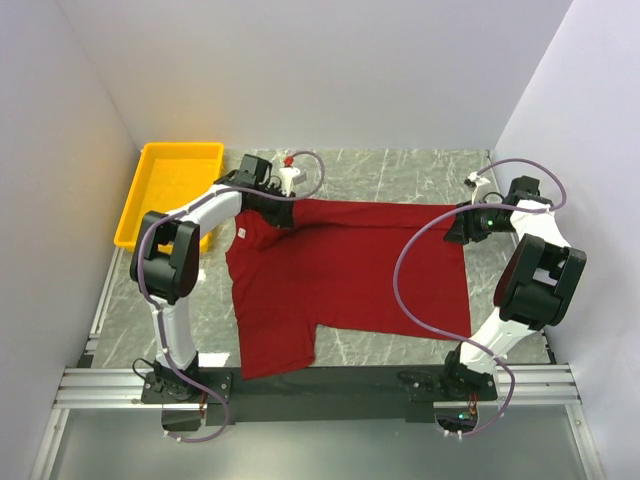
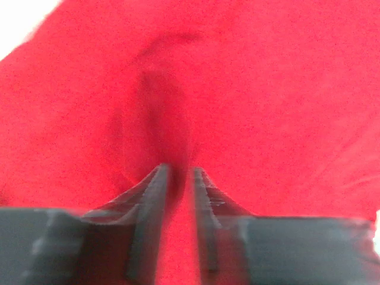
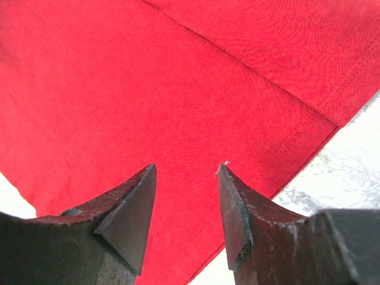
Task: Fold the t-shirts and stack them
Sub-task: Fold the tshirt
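Observation:
The dark red t-shirt (image 1: 350, 280) lies spread on the marble table, its neck with a small white label (image 1: 243, 232) toward the left. My left gripper (image 1: 283, 207) is down at the shirt's far left edge, by the shoulder. In the left wrist view its jaws (image 2: 179, 169) stand almost together with a raised ridge of red cloth (image 2: 166, 113) running in between them. My right gripper (image 1: 458, 228) is at the shirt's far right corner. There its jaws (image 3: 185, 166) are open above the flat cloth (image 3: 119, 89) near the hem, with nothing held.
A yellow tray (image 1: 150, 190) stands at the back left beside the shirt. A small white and red piece at the back is part of the left gripper. Bare marble (image 3: 350, 160) shows just past the hem. White walls close in on three sides.

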Motion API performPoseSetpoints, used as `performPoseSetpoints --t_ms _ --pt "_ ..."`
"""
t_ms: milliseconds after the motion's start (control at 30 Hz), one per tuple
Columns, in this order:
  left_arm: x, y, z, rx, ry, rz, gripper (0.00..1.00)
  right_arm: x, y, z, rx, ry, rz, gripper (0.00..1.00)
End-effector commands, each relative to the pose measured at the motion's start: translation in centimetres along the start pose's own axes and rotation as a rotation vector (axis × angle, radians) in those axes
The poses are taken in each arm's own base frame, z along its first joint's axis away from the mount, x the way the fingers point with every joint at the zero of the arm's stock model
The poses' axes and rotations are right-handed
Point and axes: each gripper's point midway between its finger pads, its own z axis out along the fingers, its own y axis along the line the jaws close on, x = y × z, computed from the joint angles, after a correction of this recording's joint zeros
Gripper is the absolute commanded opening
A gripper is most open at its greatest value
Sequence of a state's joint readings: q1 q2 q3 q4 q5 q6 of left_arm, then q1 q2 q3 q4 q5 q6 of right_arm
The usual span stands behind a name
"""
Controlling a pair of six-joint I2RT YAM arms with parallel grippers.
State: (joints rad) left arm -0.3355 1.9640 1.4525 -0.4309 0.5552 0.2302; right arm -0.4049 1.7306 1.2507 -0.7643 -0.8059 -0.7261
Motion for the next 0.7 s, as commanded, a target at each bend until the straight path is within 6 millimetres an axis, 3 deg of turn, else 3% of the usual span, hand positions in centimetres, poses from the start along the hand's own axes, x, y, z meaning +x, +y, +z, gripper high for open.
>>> performPoseSetpoints --t_ms 0,100,133,167,200,267,400,533,567,633,667 --pt "0.0 -2.7 -0.6 0.079 0.02 0.058 0.36 -0.6 0.3 -0.7 0.001 -0.025 -0.017 0.53" --pt "0.9 -3.5 -0.9 0.074 0.078 0.06 0.57 -0.6 0.2 -0.8 0.005 -0.024 -0.017 0.53" --pt "1.1 -3.1 -1.0 0.043 0.09 0.053 0.59 -0.5 0.2 -0.7 0.004 -0.022 -0.015 0.53" --pt "1.3 -2.7 -1.1 0.01 0.098 0.036 0.73 -0.6 0.2 -0.7 0.003 -0.026 -0.019 0.53" --pt "1.5 -1.5 -1.6 -0.07 0.108 0.03 0.75 -0.6 0.2 -0.7 0.001 -0.024 -0.02 0.53" --pt "1.1 -0.4 -1.9 -0.156 0.072 0.021 0.75 -0.6 0.2 -0.7 -0.003 -0.024 -0.017 0.53" --pt "-2.1 1.3 -3.4 -0.283 -0.048 0.0 0.77 -0.7 0.2 -0.6 -0.01 -0.029 -0.013 0.53" --pt "-3.9 1.1 -1.6 -0.221 -0.076 -0.066 0.75 -0.7 0.3 -0.5 -0.016 -0.03 -0.006 0.53" --pt "-5.2 0.9 -1.4 -0.208 -0.091 -0.077 0.74 -0.6 0.3 -0.5 -0.018 -0.03 -0.004 0.53" --pt "-5.0 1.1 0.3 -0.177 -0.07 -0.102 0.7 -0.5 0.4 -0.5 -0.019 -0.027 -0.001 0.53" --pt "-6.5 0.9 0.5 -0.159 -0.094 -0.11 0.7 -0.5 0.4 -0.5 -0.019 -0.027 -0.003 0.53"
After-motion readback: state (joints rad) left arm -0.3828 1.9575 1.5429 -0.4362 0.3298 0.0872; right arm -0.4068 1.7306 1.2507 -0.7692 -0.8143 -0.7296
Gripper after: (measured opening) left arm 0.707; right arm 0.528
